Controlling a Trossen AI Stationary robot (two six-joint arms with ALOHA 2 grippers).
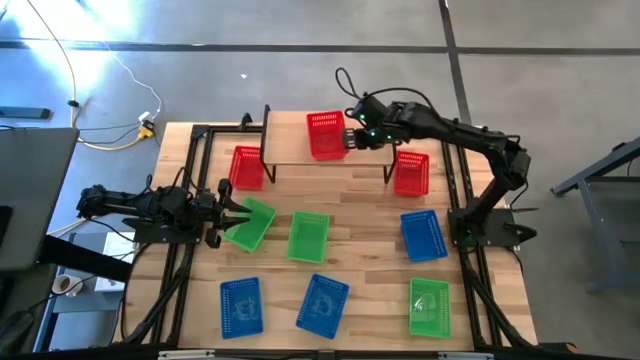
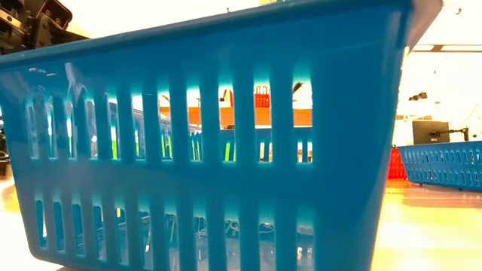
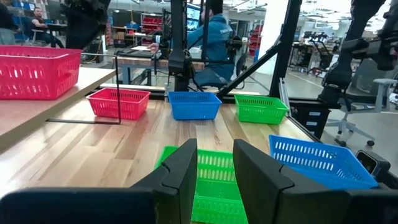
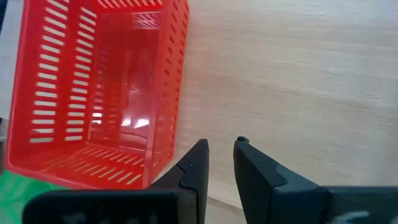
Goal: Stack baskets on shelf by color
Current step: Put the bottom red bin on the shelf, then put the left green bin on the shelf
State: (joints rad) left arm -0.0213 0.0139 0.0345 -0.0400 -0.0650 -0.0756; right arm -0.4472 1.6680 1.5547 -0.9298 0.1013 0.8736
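A red basket [image 1: 327, 135] [image 4: 99, 93] stands upright on the shelf [image 1: 290, 150] [image 4: 292, 74]. My right gripper [image 1: 350, 138] [image 4: 221, 158] is just off its right end, over the plank. Its fingers are slightly open with nothing between them. My left gripper [image 1: 228, 210] [image 3: 214, 162] is open at the left end of a tilted green basket [image 1: 250, 222] [image 3: 214, 180], which shows through the gap. Two more red baskets [image 1: 246, 167] [image 1: 411, 172] sit on the table at the shelf's ends.
Loose on the table are a green basket [image 1: 308, 237], a blue basket [image 1: 423, 235], two blue baskets [image 1: 240, 305] [image 1: 322, 303] and a green basket [image 1: 430, 306] near the front edge. A blue basket [image 2: 211, 150] fills the low view. People sit in the room beyond.
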